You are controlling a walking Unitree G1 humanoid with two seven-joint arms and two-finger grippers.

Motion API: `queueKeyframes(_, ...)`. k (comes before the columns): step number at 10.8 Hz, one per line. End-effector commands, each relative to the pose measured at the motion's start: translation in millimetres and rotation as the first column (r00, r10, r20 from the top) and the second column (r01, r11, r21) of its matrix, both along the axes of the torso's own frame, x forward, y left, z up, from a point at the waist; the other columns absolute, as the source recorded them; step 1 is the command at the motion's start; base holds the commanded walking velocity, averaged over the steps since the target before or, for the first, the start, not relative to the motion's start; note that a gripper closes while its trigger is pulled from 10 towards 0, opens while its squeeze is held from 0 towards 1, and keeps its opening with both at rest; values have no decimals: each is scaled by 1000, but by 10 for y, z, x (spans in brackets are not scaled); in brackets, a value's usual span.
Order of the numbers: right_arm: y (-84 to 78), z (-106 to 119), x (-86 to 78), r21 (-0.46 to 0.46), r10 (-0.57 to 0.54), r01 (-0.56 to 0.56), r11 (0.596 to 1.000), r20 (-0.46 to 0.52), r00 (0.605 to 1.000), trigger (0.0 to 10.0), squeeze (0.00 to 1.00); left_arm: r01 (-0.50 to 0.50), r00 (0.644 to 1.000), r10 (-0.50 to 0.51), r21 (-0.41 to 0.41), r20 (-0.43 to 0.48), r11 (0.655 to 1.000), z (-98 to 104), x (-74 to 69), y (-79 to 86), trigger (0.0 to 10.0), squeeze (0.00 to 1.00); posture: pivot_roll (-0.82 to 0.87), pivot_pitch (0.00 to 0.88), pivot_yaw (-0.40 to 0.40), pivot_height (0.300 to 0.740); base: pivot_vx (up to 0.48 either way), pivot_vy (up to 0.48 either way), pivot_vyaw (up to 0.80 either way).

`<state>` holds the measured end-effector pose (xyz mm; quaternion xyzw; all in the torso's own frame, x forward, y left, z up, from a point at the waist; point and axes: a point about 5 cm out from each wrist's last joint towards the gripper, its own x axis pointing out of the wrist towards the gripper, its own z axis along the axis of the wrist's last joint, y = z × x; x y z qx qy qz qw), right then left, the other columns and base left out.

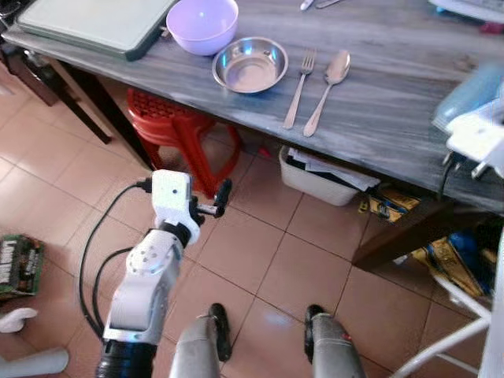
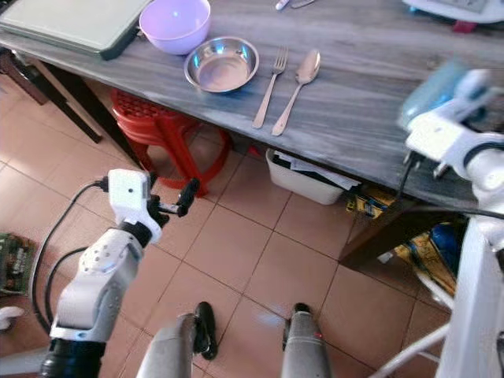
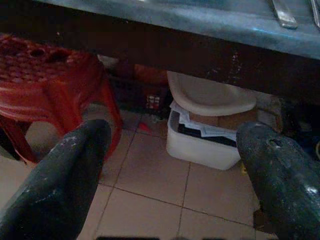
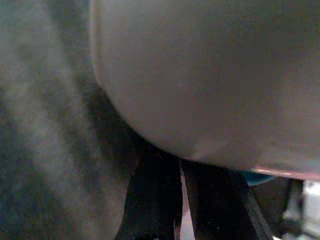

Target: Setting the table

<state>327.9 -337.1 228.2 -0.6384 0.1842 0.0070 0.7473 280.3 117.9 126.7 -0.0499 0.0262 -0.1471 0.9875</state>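
On the grey wooden table (image 1: 394, 87) a purple bowl (image 1: 201, 24), a steel bowl (image 1: 250, 64), a fork (image 1: 299, 88) and a spoon (image 1: 327, 88) lie in a row. My right gripper (image 4: 180, 167) is over the table's right end, its two black fingers pinched together on the rim of a pale blue cup (image 2: 438, 85), which is blurred in the eye views. That cup looks grey and rounded (image 4: 210, 75) close to the wrist camera. My left gripper (image 1: 214, 201) hangs open and holding nothing in front of the table, below its edge, with its fingers (image 3: 65, 175) spread wide.
A red plastic stool (image 1: 177, 126) and a white bin of papers (image 1: 319, 175) stand under the table. A pale board with a dark rim (image 1: 94, 24) lies at the table's far left. A dark table leg (image 1: 402, 232) slants at the right, near a white frame (image 1: 449, 335). My feet (image 1: 220, 331) stand on tiles.
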Motion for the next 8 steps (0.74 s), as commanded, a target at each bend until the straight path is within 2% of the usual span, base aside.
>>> queueKeyframes(1, -35, -90, -33, -84, 18, -28, 996, -117, 993, 0, 0, -30, 1000, 30, -16, -4, 999, -21, 10, 35, 10000, 0, -102, 244, 76, 740, 0, 0, 0)
queueKeyframes(3, -69, -4, -12, -175, 36, -63, 983, -155, 987, 0, 0, -36, 999, 36, -51, -1, 998, -21, 45, -12, 10000, 0, -127, 230, 54, 740, 0, 0, 0)
queueKeyframes(4, -63, 21, 9, -228, 54, -91, 969, -167, 985, 1137, 0, -39, 999, 39, -62, 7, 997, -14, 65, -25, 10000, 0, -132, 226, 47, 740, 0, 0, 0)
queueKeyframes(5, -52, 16, 14, -269, 69, -118, 956, -186, 980, 9647, 0, -44, 999, 45, -62, 9, 997, -17, 71, -20, 10000, 0, -133, 226, 46, 740, 0, 0, 0)
queueKeyframes(7, -95, -102, -19, -291, 54, -135, 947, -271, 961, 10000, 0, -50, 999, 51, -63, 8, 997, -36, 72, -11, 10000, 0, -135, 227, 42, 740, 0, 0, 0)
queueKeyframes(8, -120, -131, -21, -272, 47, -123, 954, -271, 962, 10000, 0, -52, 999, 53, -64, 8, 997, -40, 69, -7, 10000, 0, -130, 229, 44, 740, 0, 0, 0)
